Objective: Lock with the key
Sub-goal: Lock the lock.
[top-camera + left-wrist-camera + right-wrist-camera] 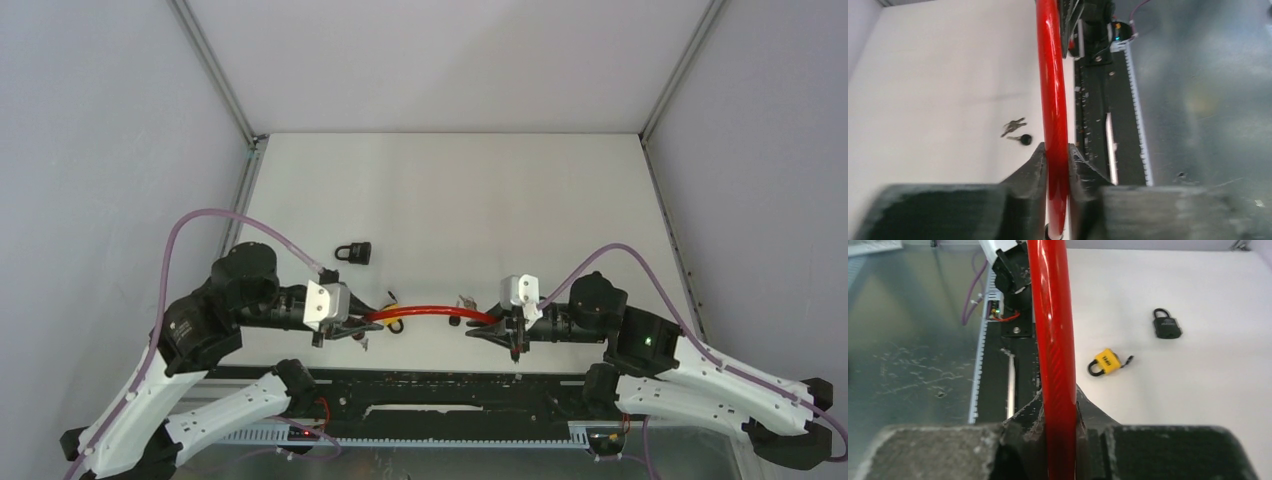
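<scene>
A red cable [430, 312] arches well above the table between my two grippers. My left gripper [360, 327] is shut on its left end, and the left wrist view shows the jaws pressed against the cable [1053, 100] on both sides of my left gripper [1055, 150]. My right gripper [497, 330] is shut on the right end, jaws tight round the cable [1050, 340] at my right gripper [1058, 396]. A small bunch of keys [1015, 127] and a black-headed key [1024, 139] lie on the table behind the cable, near my right gripper [464, 299].
A yellow padlock [1105, 362] lies just behind the cable's left half, with a small dark piece sticking out of its side. A black padlock [353, 252] [1166, 326] lies farther back on the left. The black rail [430, 385] of the arm bases runs along the near edge.
</scene>
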`<state>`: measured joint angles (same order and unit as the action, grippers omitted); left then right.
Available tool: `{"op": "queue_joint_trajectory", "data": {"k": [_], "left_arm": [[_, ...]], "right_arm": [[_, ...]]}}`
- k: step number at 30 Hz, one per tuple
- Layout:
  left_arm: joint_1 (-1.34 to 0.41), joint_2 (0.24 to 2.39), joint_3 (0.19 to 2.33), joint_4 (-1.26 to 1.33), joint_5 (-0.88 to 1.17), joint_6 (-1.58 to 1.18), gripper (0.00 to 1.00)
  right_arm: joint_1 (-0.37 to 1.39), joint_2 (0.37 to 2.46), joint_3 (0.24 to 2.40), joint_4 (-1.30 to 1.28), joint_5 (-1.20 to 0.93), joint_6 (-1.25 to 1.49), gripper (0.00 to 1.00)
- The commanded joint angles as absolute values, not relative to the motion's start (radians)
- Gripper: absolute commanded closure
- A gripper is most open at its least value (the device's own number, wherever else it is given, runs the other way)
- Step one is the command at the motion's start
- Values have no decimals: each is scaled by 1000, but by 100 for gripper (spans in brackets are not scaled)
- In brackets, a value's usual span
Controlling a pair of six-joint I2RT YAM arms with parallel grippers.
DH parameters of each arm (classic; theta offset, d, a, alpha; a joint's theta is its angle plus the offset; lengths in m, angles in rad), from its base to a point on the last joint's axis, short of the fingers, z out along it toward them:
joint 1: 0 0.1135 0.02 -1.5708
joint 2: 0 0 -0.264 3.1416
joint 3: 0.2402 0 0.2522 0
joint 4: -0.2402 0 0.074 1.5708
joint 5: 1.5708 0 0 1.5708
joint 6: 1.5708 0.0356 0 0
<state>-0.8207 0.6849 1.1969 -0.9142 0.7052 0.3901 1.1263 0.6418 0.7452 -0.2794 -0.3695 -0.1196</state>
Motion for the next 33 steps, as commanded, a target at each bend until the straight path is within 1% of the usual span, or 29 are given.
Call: {"op": "queue_joint_trajectory", "data": {"k": [1, 2, 3, 5, 6, 10, 14, 17, 19, 23, 27, 30, 33], "left_arm": [[-825, 626, 1138, -752, 589, 363, 64], [-824, 604, 1112, -714, 547, 339, 47], [-825, 579, 1083, -655, 499, 317, 25], [-825, 529, 1023, -560, 424, 262, 11], [-824, 505, 989, -509, 389, 233, 9], [-825, 429, 878, -366, 295, 146, 7], [-824, 402, 809, -307, 260, 104, 9], [-824, 390, 767, -284, 261, 80, 11], [-825, 380, 735, -265, 258, 65, 11], [-825, 357, 681, -235, 217, 47, 11], [-825, 335, 657, -232, 149, 46, 11], [-824, 325, 648, -242, 103, 42, 11], [-825, 313, 634, -246, 77, 38, 11]], "right_arm": [[1144, 616, 777, -180, -267, -34, 100], [1150, 607, 781, -166, -246, -15, 100], [1157, 599, 791, -149, -215, 4, 100], [1191, 588, 802, -117, -136, 37, 100], [1212, 584, 804, -101, -90, 40, 100], [1323, 607, 837, -86, 132, 4, 100], [1441, 670, 897, -84, 336, -60, 100], [1519, 709, 919, -21, 517, -111, 100], [1560, 740, 926, 61, 662, -164, 100], [1625, 832, 966, 208, 866, -280, 100], [1666, 958, 1011, 401, 1076, -482, 100], [1682, 1033, 1018, 602, 1172, -645, 100], [1689, 1074, 1039, 706, 1225, -729, 100]]}}
